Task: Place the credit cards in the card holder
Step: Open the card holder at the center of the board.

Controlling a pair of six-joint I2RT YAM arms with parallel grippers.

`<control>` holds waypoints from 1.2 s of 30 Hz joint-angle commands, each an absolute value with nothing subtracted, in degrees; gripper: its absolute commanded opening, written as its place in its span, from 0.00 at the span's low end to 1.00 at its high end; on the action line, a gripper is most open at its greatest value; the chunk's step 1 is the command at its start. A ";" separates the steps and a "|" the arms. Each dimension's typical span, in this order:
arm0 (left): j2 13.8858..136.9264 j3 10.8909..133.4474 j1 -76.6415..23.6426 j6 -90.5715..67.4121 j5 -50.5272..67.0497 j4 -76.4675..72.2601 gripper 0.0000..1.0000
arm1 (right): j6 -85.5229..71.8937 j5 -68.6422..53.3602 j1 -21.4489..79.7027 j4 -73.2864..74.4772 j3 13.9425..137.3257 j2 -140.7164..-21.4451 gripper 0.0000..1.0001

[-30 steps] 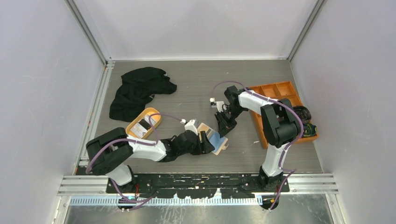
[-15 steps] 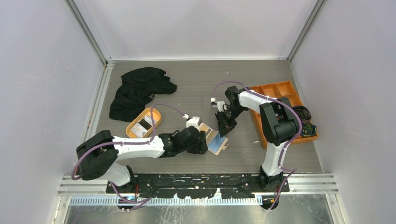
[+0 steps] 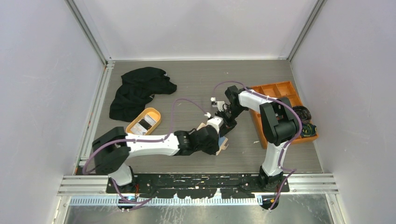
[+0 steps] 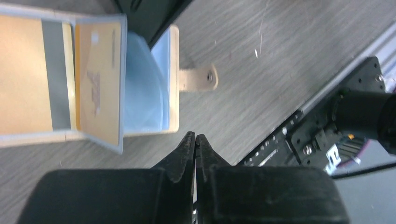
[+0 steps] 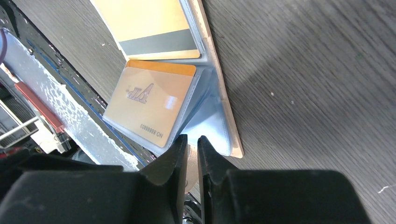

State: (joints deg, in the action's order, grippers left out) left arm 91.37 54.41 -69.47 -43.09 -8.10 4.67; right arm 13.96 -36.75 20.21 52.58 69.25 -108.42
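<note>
Now the card holder (image 4: pixel 173 84) lies open on the worktop (image 4: pixel 280 42), and two gold credit cards (image 4: pixel 97 84) show inside it, one of them in a clear sleeve. The left tool (image 4: pixel 195 138) is fully closed and empty, close to the holder's edge. The right tool (image 5: pixel 190 141) is slightly open at the holder's clear sleeves.

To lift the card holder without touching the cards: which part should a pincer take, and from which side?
Probably the snap tab: it juts from the card holder's beige edge, clear of the sleeved cards. Come from the tab's side, over bare table, closing on its flat faces.
</note>
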 commanded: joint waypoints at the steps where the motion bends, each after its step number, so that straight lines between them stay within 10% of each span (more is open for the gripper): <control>1: 96.82 63.52 -69.36 -37.74 -14.45 13.18 0.06 | 13.93 -38.05 19.78 53.70 71.41 -108.33 0.20; 25: 98.44 62.12 -54.68 -37.69 -7.39 16.98 0.32 | 18.28 -31.79 18.20 51.62 71.04 -99.61 0.24; 36: 79.60 41.40 -53.82 -43.66 -2.11 -1.66 0.33 | 64.78 -47.22 17.90 41.58 47.72 -73.90 0.68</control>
